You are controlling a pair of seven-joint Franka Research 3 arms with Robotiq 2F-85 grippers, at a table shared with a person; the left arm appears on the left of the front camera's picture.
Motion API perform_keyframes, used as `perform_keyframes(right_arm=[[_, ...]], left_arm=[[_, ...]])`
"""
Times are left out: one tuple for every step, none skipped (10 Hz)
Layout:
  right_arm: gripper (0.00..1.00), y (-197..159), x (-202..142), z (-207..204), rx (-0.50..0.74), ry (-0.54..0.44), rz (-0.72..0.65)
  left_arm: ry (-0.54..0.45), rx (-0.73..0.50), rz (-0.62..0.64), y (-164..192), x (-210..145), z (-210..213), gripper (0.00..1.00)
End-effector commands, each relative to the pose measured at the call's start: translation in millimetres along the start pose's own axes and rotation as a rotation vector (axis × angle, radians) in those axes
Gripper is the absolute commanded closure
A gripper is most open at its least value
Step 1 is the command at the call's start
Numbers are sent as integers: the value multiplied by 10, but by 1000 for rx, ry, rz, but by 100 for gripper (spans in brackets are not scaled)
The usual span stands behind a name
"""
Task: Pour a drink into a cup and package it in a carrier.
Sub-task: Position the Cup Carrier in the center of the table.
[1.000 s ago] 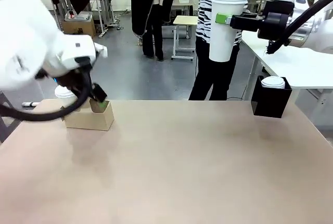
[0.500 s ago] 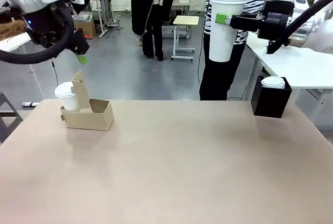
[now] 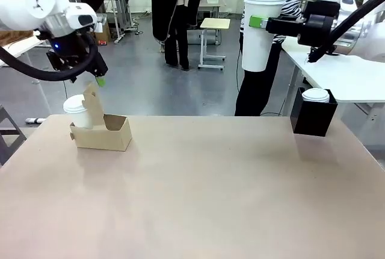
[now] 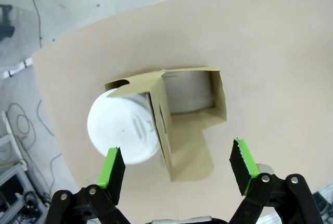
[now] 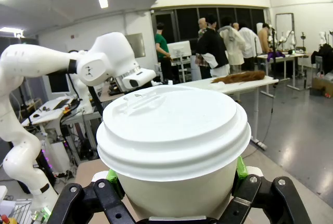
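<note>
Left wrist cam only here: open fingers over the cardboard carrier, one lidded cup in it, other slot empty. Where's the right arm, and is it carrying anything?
Observer: The right gripper is high in the air at the far right, shut on a lidded white paper cup.
Operator: Anything on the table near it?
Observer: A black box stands at the far right of the table, lower than the held cup and to its right, with a second lidded cup sitting in it.
Operator: How high is my gripper over the carrier?
Observer: The left gripper hangs close above the upright handle of the carrier, apart from it as far as I can tell.
</note>
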State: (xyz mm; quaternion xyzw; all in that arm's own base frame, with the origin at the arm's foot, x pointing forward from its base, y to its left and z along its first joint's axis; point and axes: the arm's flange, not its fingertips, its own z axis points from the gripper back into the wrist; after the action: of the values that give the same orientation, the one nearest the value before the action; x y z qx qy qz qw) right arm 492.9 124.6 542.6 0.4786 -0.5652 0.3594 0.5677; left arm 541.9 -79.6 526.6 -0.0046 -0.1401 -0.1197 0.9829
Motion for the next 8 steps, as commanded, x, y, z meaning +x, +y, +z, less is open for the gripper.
perform_keyframes(right_arm=[[12, -6, 43, -36, 5, -13, 20], [12, -6, 43, -36, 5, -13, 20], [12, -6, 43, -36, 5, -13, 20], [12, -6, 43, -36, 5, -13, 20], [12, -6, 43, -36, 5, -13, 20], [12, -6, 43, -36, 5, -13, 20], [12, -6, 43, -36, 5, -13, 20], [12, -6, 43, -36, 5, -13, 20]], left_arm=[[-2, 14, 39, 15, 75, -35, 0], [3, 19, 40, 39, 86, -110, 0], [2, 20, 51, 71, 96, -140, 52], [-1, 24, 56, 94, 108, -165, 60], [0, 27, 59, 110, 119, -200, 100], [3, 31, 59, 120, 117, -230, 100], [8, 33, 60, 128, 120, -254, 76], [12, 37, 59, 135, 118, -272, 86]])
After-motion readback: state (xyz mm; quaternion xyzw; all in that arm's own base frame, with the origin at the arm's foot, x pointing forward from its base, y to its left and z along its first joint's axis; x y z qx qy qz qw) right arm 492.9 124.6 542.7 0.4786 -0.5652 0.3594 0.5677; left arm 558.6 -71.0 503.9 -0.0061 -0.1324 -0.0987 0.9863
